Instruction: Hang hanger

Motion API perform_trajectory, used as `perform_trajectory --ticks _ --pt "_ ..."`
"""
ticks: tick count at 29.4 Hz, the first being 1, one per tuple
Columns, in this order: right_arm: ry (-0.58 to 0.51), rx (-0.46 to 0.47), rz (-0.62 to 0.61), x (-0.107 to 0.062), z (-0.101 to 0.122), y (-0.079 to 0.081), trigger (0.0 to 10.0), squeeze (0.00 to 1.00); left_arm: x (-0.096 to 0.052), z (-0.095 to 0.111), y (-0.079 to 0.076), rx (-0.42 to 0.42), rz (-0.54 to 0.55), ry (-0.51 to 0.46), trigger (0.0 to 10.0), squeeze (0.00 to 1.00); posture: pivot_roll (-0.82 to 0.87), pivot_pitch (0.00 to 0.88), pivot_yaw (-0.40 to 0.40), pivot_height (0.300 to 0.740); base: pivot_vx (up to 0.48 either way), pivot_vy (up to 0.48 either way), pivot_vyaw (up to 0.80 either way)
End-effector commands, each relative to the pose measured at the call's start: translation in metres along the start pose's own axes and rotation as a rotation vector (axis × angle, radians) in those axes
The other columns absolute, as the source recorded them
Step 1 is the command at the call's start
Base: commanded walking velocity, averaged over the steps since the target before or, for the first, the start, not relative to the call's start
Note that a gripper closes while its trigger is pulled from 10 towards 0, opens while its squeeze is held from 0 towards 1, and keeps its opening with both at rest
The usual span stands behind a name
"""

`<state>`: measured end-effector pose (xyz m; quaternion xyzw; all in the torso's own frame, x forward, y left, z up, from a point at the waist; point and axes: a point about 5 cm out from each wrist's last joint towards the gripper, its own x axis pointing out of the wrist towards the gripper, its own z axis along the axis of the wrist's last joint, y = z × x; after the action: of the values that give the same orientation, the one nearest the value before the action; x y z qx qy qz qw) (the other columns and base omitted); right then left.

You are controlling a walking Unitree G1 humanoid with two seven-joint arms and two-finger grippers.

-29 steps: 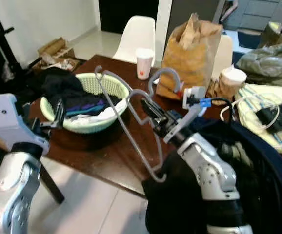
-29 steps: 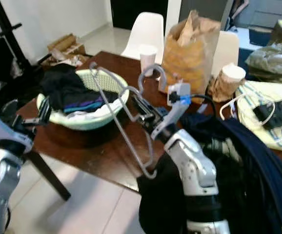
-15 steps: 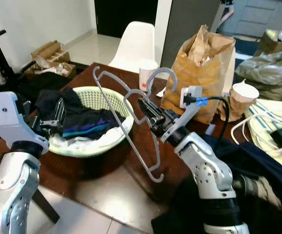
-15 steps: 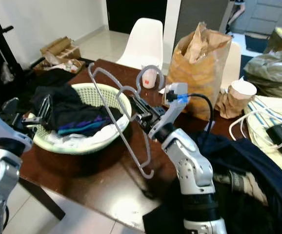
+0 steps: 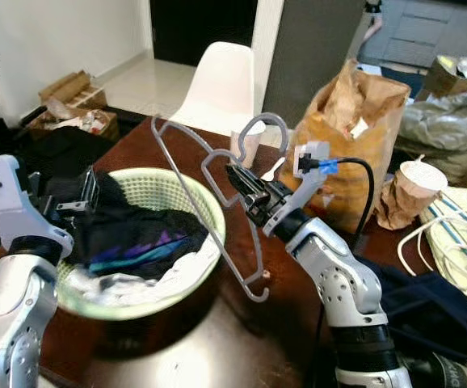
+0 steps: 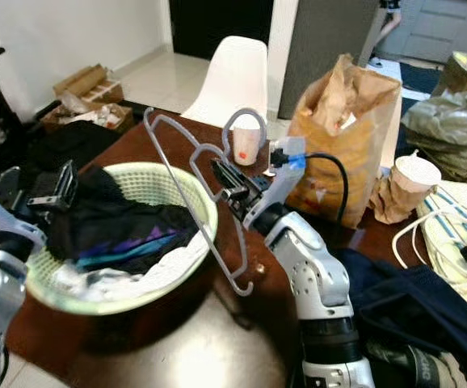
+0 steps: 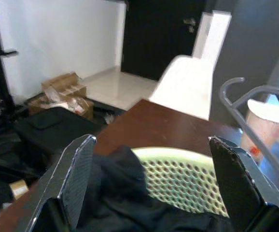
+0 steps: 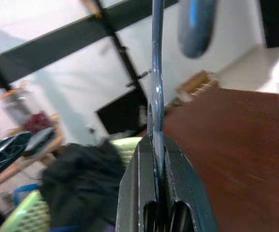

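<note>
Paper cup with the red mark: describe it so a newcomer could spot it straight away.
On the dark wooden table, look past the green laundry basket toward the white chair. The small paper cup stands there, framed by the hook of the grey hanger in the right end effector. Its red mark separates it from the crumpled-wrapped cup beyond the brown bag.

My right gripper (image 5: pixel 238 183) hides the hanger (image 5: pixel 217 212) bar where it clamps it. Dark clothes (image 5: pixel 128 234) cover most of the basket (image 5: pixel 205 212) inside. My left gripper (image 5: pixel 84 194) is partly behind its wrist block. The cable (image 5: pixel 452 234) on the far right runs off the edge.
</note>
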<state>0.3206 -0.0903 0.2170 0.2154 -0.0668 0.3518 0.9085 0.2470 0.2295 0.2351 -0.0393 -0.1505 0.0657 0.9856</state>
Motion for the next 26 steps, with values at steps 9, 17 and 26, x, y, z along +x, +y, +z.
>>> perform_trajectory --ticks 9,17,26 --pt "-0.010 -0.009 -0.009 -0.001 0.003 -0.003 10.0 0.00 -0.006 -0.016 0.016 0.092 -0.025 0.145 10.0 0.00 0.00 0.068 -0.058 0.740 0.000 0.000 0.00" --pt "-0.009 -0.015 -0.014 -0.001 0.003 -0.003 10.0 0.00 -0.010 -0.026 0.028 0.118 0.063 0.211 10.0 0.00 -0.01 0.075 -0.057 0.740 0.000 0.000 0.00" --pt "0.015 -0.034 -0.017 -0.005 -0.001 0.000 10.0 0.00 0.004 -0.048 0.065 0.134 0.171 0.293 10.0 0.00 -0.03 0.090 -0.061 0.740 0.000 0.000 0.00"
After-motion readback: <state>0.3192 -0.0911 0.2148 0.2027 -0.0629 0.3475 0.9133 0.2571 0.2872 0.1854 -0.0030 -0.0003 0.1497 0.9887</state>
